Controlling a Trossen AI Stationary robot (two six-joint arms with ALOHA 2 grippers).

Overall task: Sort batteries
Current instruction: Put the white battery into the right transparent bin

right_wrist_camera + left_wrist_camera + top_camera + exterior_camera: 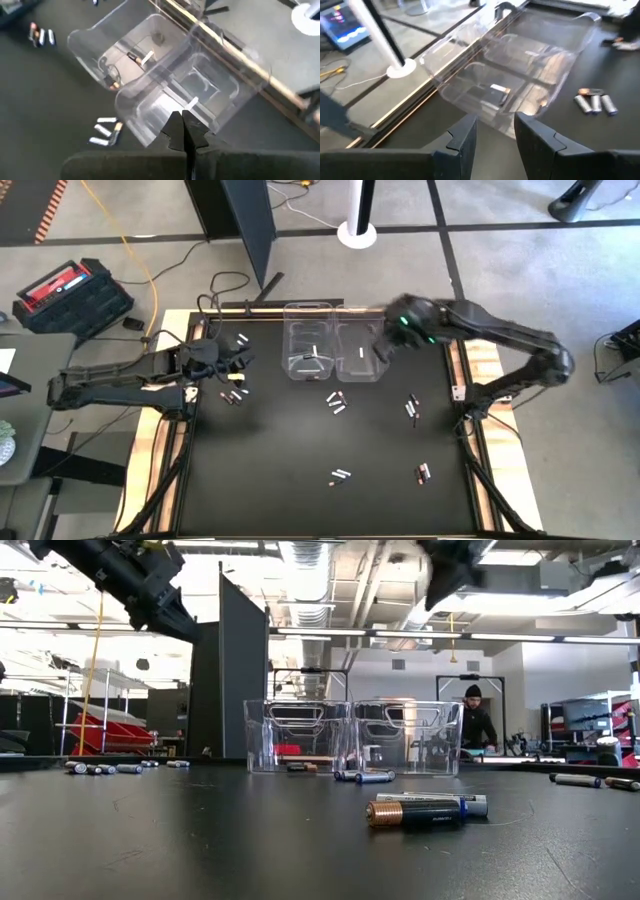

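Two cells lie nearest; right gripper, pinched empty over the right bin, should reopen before descending; left gripper hovers half-open.

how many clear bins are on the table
2, side by side and touching at the table's far edge: the left bin holds a couple of batteries, the right bin sits under the right gripper.
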